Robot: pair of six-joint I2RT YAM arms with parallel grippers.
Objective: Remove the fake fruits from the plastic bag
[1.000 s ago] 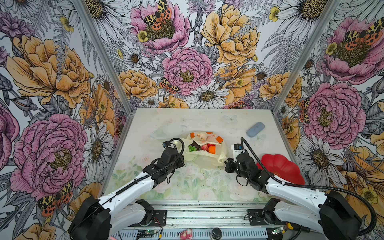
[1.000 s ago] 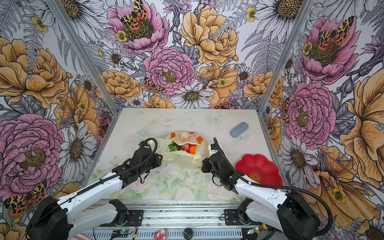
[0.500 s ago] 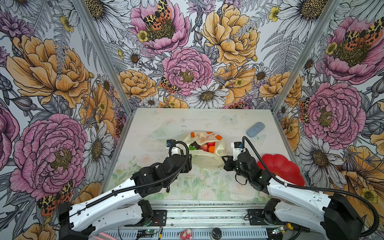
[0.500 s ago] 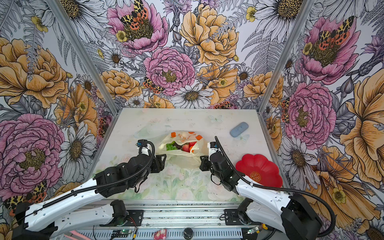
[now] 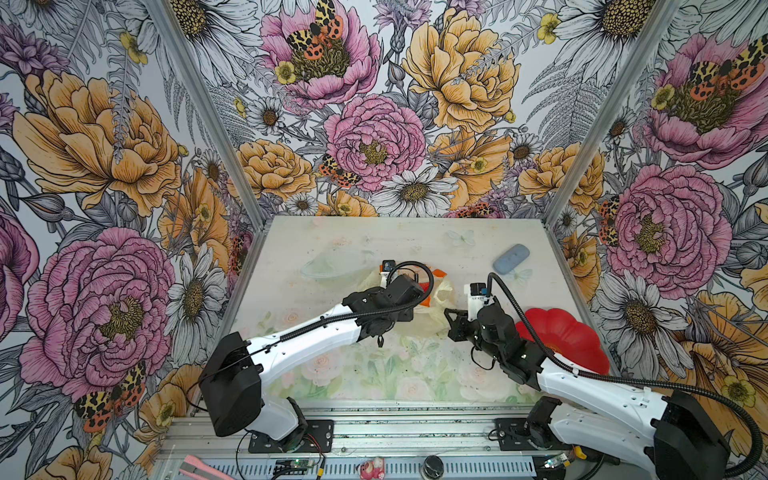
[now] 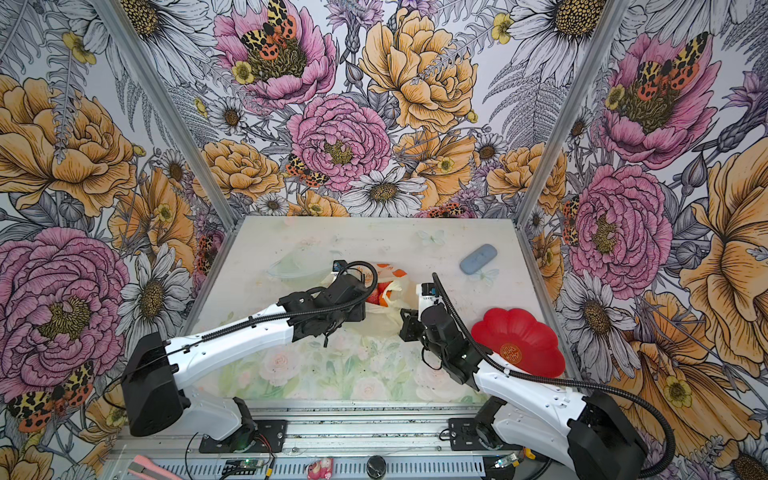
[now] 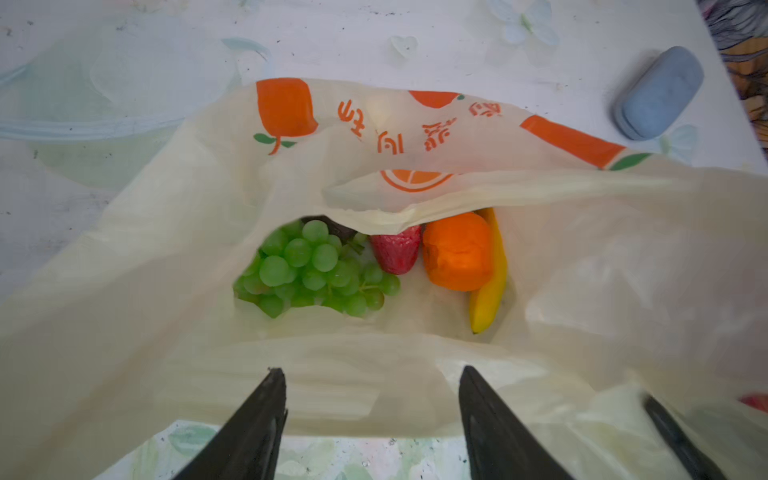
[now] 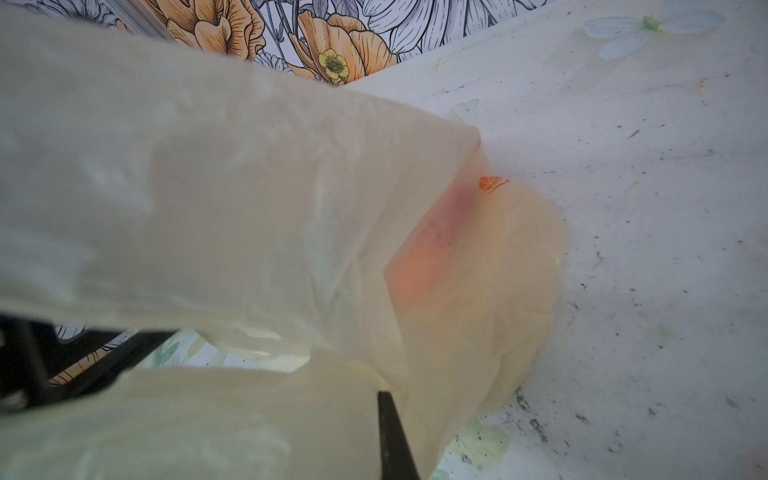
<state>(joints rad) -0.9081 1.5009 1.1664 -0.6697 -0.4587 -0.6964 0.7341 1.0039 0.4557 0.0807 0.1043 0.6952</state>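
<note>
The left end effector (image 7: 370,370) hangs released at the mouth of the plastic bag (image 7: 145,270), which sits in the middle of the surface (image 5: 374,374). The right end effector (image 5: 452,326) is clenched on the bag's right edge. The fake fruits (image 7: 457,253) lie inside. I'd slip under the sagging film and pinch the grape bunch (image 7: 307,270), the nearest, without catching plastic.

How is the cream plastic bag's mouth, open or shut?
Open: the cream plastic bag gapes, showing green grape bunch, red strawberry, orange, yellow banana inside.
</note>
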